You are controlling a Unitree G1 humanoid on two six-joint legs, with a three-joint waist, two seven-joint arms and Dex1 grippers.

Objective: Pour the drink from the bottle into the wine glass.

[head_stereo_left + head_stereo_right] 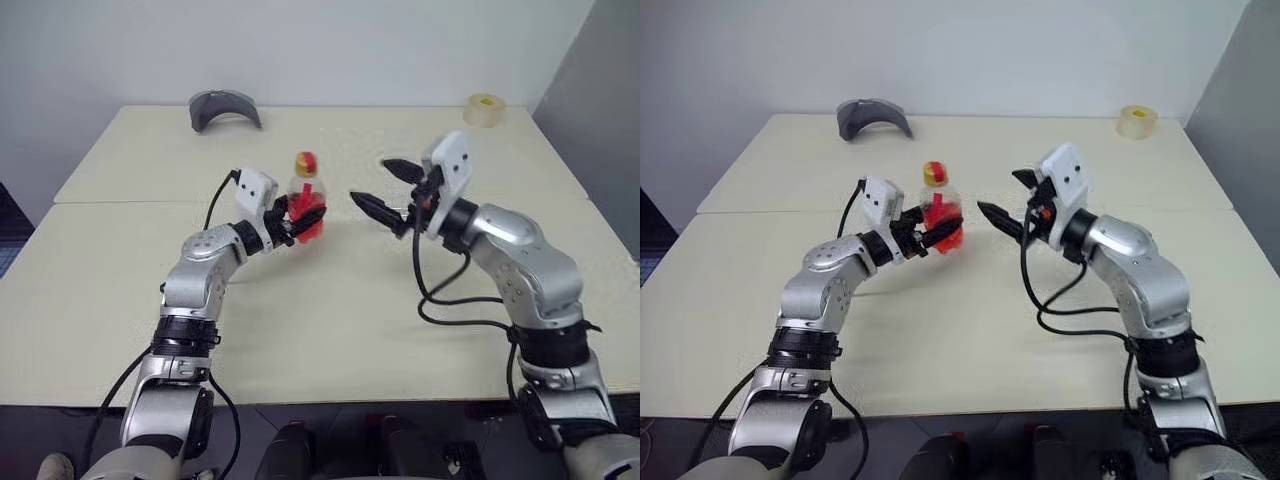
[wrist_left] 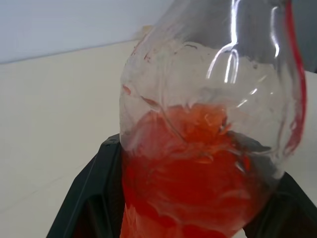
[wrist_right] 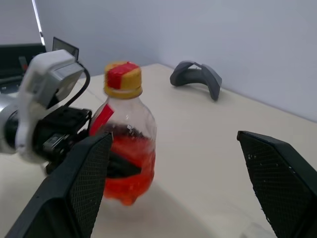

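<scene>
The bottle (image 1: 305, 190) stands upright over the middle of the table, its yellow-and-red cap (image 1: 306, 162) screwed on. My left gripper (image 1: 305, 224) is shut on its lower body from the left, its black fingers (image 2: 84, 198) on either side. The red drink (image 2: 188, 188) fills roughly the lower half. The bottle seems to hang slightly above the tabletop. My right gripper (image 1: 368, 180) is open, a short way to the right of the bottle and pointing at it, with nothing between its fingers (image 3: 84, 183). The wine glass is only faintly and partly in view.
The cream table (image 1: 330, 320) has a seam running across its width behind the bottle. A grey curved object (image 1: 224, 108) lies at the far left edge. A yellowish tape roll (image 1: 486, 109) sits at the far right corner.
</scene>
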